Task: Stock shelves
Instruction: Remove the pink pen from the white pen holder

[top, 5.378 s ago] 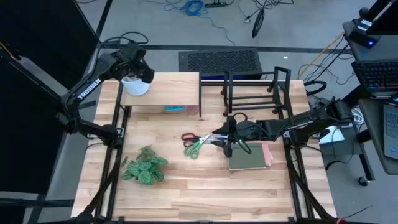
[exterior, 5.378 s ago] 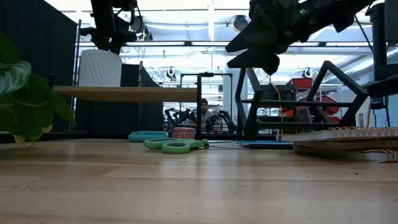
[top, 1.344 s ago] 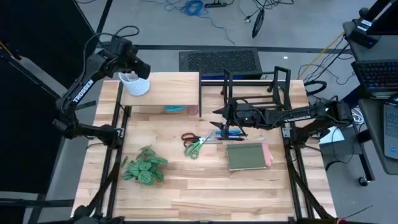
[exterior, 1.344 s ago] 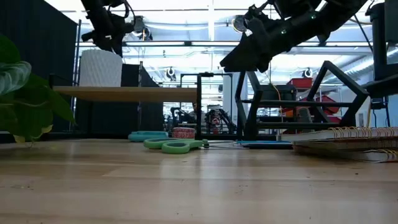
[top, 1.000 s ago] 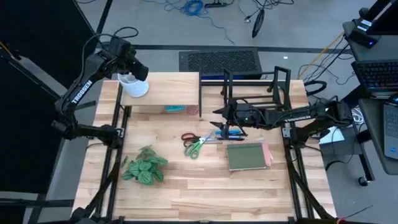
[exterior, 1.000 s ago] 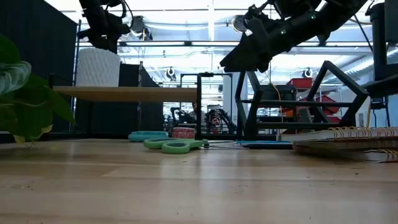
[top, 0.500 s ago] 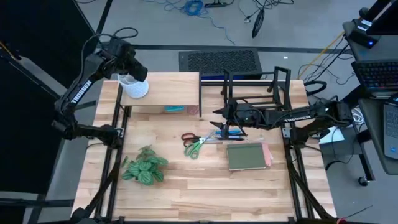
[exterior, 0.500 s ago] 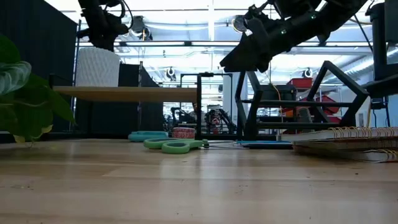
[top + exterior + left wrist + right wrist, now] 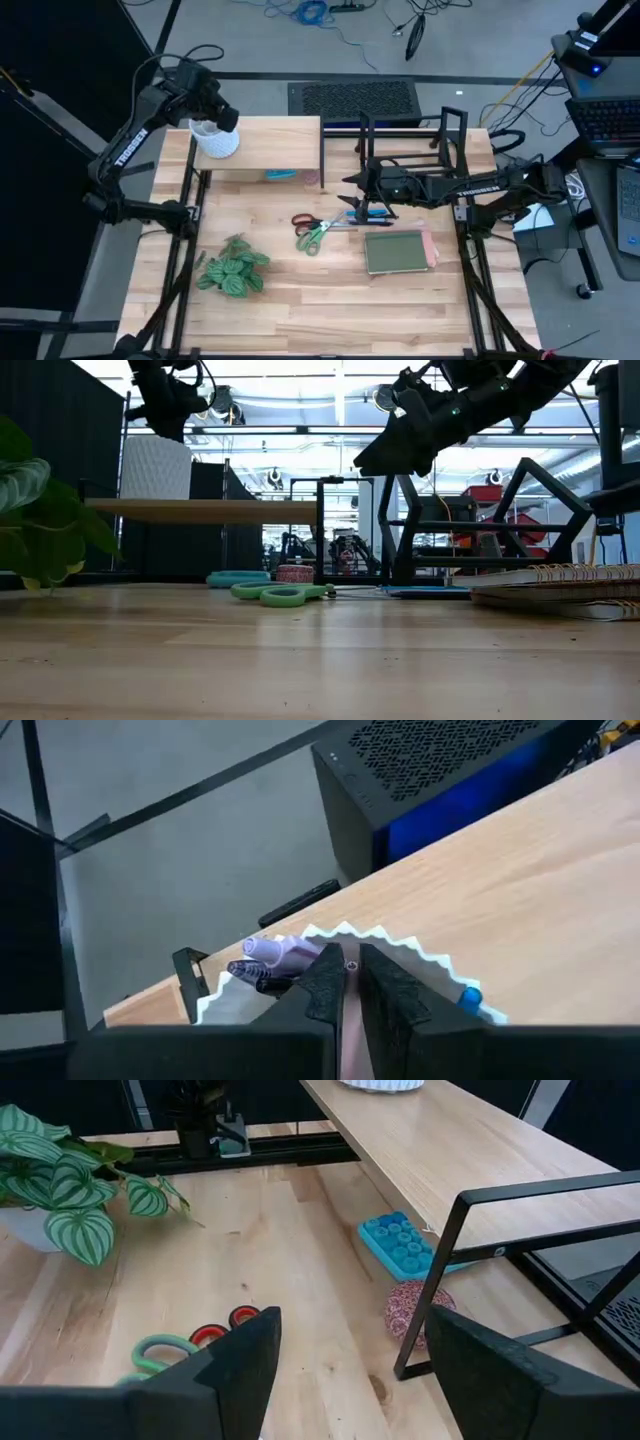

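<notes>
My left gripper [image 9: 350,970] has its fingers almost together on nothing, and it has drawn up off the white cup [image 9: 218,140] of pens, so I judge that piece stocked on the pale riser shelf [image 9: 270,145], upper left in the high view. My right gripper [image 9: 350,1350], spread wide and empty, has left the notebook [image 9: 398,250] and hangs before the black wire rack [image 9: 410,140], upper right of centre. Scissors [image 9: 315,230] and the plant [image 9: 232,270] wait on the table below; the rack's uprights crowd my right arm.
</notes>
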Motion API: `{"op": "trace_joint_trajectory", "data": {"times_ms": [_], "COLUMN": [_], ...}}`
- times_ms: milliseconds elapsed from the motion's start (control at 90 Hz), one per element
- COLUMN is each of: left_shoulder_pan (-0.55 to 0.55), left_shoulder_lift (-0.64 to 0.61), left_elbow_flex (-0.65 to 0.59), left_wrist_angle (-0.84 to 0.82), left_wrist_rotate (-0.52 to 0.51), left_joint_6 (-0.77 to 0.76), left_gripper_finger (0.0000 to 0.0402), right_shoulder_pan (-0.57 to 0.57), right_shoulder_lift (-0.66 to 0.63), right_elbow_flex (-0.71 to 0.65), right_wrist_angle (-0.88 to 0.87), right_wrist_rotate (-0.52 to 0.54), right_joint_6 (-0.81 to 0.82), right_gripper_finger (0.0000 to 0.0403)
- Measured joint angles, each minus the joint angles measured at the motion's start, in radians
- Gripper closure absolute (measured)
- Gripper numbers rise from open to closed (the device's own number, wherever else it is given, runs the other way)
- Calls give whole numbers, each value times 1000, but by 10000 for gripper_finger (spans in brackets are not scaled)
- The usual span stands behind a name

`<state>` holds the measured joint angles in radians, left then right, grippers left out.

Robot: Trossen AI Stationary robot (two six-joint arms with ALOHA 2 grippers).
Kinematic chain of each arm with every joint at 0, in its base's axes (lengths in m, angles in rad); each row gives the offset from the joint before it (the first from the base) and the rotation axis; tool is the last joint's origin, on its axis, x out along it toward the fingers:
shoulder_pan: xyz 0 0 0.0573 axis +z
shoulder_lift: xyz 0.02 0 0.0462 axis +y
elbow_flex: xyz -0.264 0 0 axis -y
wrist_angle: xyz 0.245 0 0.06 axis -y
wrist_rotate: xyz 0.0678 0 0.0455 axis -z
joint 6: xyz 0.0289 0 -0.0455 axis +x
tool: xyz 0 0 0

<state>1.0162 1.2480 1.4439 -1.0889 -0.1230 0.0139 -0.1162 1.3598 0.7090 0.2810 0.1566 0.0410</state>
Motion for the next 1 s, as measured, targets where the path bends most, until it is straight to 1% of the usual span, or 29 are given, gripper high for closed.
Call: {"op": "trace_joint_trajectory", "data": {"times_ms": [333, 489, 633, 711, 822, 911, 1000], "left_shoulder_pan": [-66, -102, -153, -186, -233, -281, -341], "left_shoulder_lift": [-50, -75, -93, -95, -95, -93, -86], "left_elbow_flex": [121, 200, 280, 316, 341, 341, 320], "left_wrist_angle": [3, 8, 23, 42, 94, 136, 180], "left_wrist_rotate": [1, 0, 5, 45, 138, 219, 252], "left_joint_6": [2, 3, 20, 21, 21, 21, 21], "left_gripper_finger": [393, 393, 393, 393, 393, 393, 393], "right_shoulder_pan": [0, -2, -14, -16, -15, -15, -15], "right_shoulder_lift": [0, 0, 0, 0, 0, 0, 0], "right_elbow_flex": [0, 0, 0, 0, 0, 0, 0], "right_wrist_angle": [25, 83, 178, 241, 326, 394, 452], "right_wrist_rotate": [0, 2, 5, 6, 6, 5, -1], "right_joint_6": [-23, -87, -160, -210, -272, -279, -252], "right_gripper_finger": [170, 170, 170, 170, 170, 170, 170]}}
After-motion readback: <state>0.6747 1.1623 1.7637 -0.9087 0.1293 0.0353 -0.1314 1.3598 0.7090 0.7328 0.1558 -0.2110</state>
